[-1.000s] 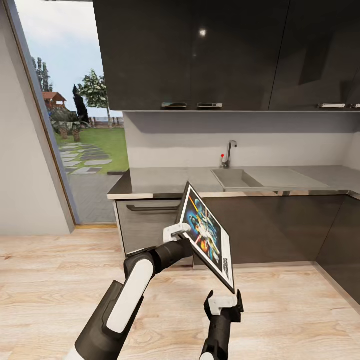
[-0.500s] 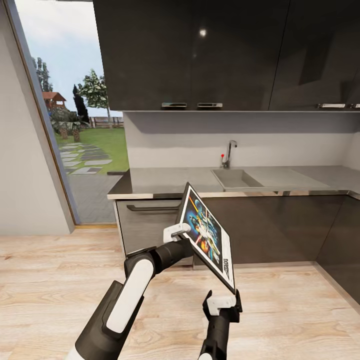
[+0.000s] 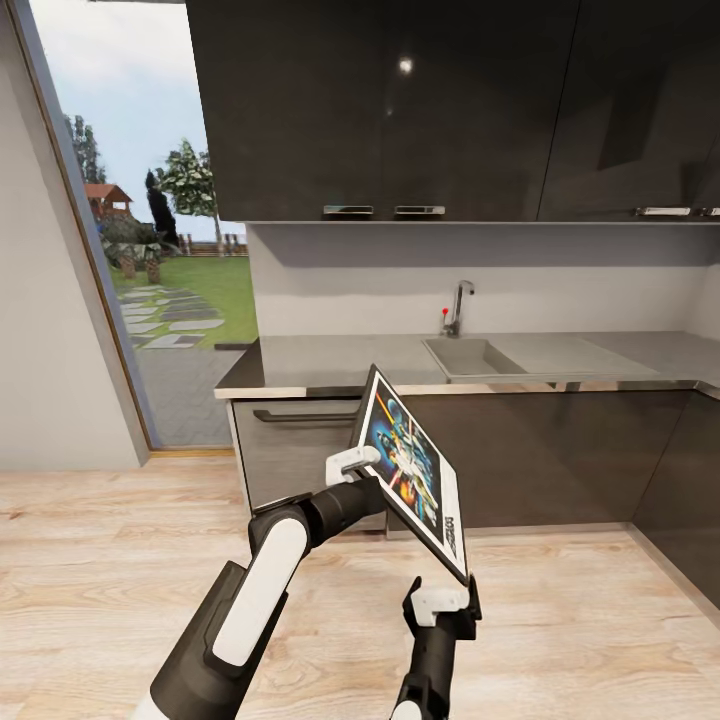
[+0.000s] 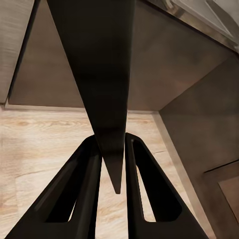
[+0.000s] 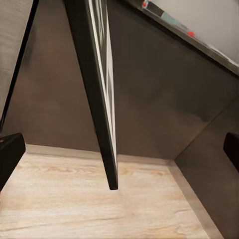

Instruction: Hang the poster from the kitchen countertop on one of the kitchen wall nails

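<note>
The poster (image 3: 415, 470) hangs tilted in the air in front of the dark cabinets, artwork facing right and up. My left gripper (image 3: 362, 462) is shut on its left edge; in the left wrist view both fingers (image 4: 84, 174) pinch the black frame (image 4: 102, 74). Just beneath the poster's lower corner, my right gripper (image 3: 440, 592) is open. Its fingers (image 5: 9, 154) stand wide apart on either side of the frame edge (image 5: 97, 89) without touching it. The light-grey kitchen countertop (image 3: 330, 360) with sink (image 3: 470, 355) and chrome tap (image 3: 458, 305) lies behind. The wall nails are out of view.
Dark lower cabinets (image 3: 560, 450) run under the counter and turn a corner at the right. Dark upper cabinets (image 3: 400, 110) hang above. A tall glass opening (image 3: 150, 260) onto a garden is at the left beside a pale wall (image 3: 50, 350). Wooden floor (image 3: 100, 560) spreads around me.
My right gripper has drifted slightly left under the poster's lower corner. The left arm and the poster have hardly moved.
</note>
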Motion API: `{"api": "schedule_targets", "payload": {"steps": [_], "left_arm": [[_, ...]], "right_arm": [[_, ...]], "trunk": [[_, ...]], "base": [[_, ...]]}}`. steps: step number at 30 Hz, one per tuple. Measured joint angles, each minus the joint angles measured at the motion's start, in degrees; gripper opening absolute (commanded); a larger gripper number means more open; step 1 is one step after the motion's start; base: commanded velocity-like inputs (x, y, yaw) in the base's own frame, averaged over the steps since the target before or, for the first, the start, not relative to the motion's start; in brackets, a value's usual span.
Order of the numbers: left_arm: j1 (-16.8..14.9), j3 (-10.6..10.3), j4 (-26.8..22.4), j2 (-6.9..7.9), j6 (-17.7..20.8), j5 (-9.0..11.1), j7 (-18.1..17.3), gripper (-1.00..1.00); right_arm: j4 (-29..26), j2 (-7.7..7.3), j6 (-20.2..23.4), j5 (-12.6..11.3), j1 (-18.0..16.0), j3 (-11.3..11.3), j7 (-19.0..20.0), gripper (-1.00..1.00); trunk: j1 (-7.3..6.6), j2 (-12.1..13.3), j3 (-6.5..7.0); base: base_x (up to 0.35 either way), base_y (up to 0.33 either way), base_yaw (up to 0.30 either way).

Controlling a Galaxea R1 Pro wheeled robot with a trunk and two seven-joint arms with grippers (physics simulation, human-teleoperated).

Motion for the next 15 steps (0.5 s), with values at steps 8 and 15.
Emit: {"api": "schedule_targets", "payload": {"steps": [8, 15], "left_arm": [[0.0, 0.0, 0.0, 0.00, 0.0, 0.0, 0.0, -1.00], [0.0, 0.0, 0.0, 0.00, 0.0, 0.0, 0.0, -1.00]], "right_arm": [[0.1, 0.25, 0.0, -0.1, -1.5, 0.0, 0.0, 1.00], [0.1, 0.29, 0.0, -0.1, -1.7, 0.0, 0.1, 1.00]], "trunk": [[0.00, 0.0, 0.00], [0.00, 0.0, 0.00]], "base": [[0.000, 0.000, 0.000], [0.000, 0.000, 0.000]]}}
